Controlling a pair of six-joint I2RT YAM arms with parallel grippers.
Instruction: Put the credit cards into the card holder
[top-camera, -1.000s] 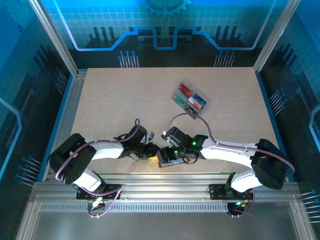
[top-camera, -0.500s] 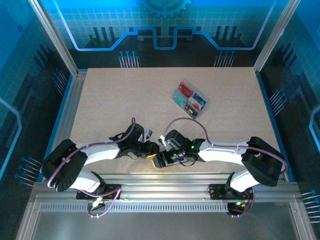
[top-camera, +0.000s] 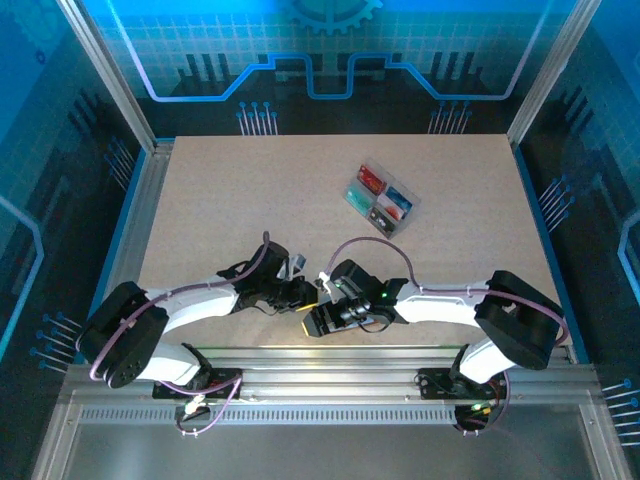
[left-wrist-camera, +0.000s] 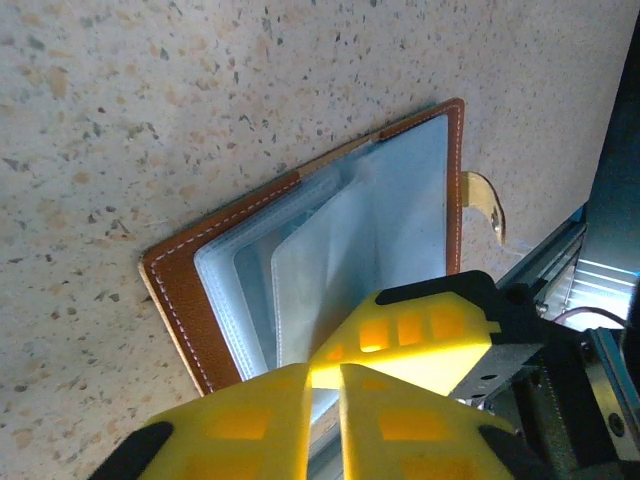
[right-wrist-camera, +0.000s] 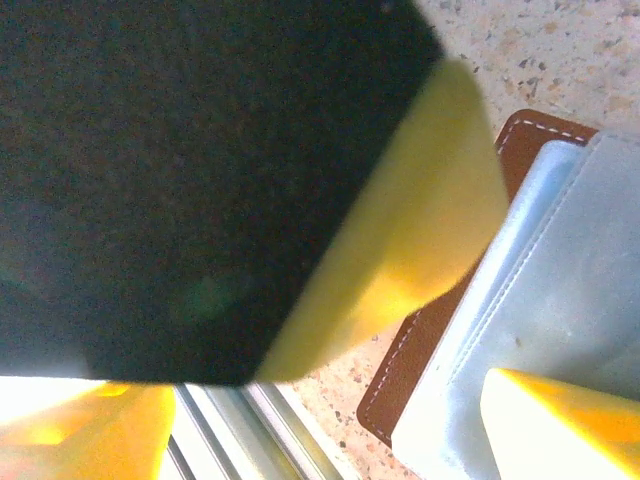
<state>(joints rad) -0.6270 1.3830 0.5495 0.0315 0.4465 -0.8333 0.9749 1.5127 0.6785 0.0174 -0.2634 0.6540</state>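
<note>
Inspector: How is the left gripper (top-camera: 308, 298) found?

Technician: It is seen low over the table (top-camera: 230, 200), close to the near edge. In the left wrist view its yellow fingers (left-wrist-camera: 250, 425) are drawn almost together, with only a thin slit left between them. The tips are placed right at the pale lining (left-wrist-camera: 380, 220) of the card holder (left-wrist-camera: 178, 300). Whether a leaf of the lining is caught between them cannot be told.

Inspector: And the right gripper (top-camera: 320, 322)?

Technician: It is set opposite the left one, tip to tip over the same spot. Its jaws are spread wide. In the right wrist view one finger (right-wrist-camera: 560, 420) is seen over the lining.

Inspector: How is the card holder laid?

Technician: It is laid open and flat on the table, brown cover down and clear sleeves up. The clasp tab (left-wrist-camera: 488, 205) is seen projecting from one edge.

Inspector: Where are the credit cards (top-camera: 372, 180) located?

Technician: They are lodged in the clear tray (top-camera: 381, 197), which is placed farther back and to the right, well apart from both grippers. Red, teal and blue cards are seated in separate compartments.
</note>
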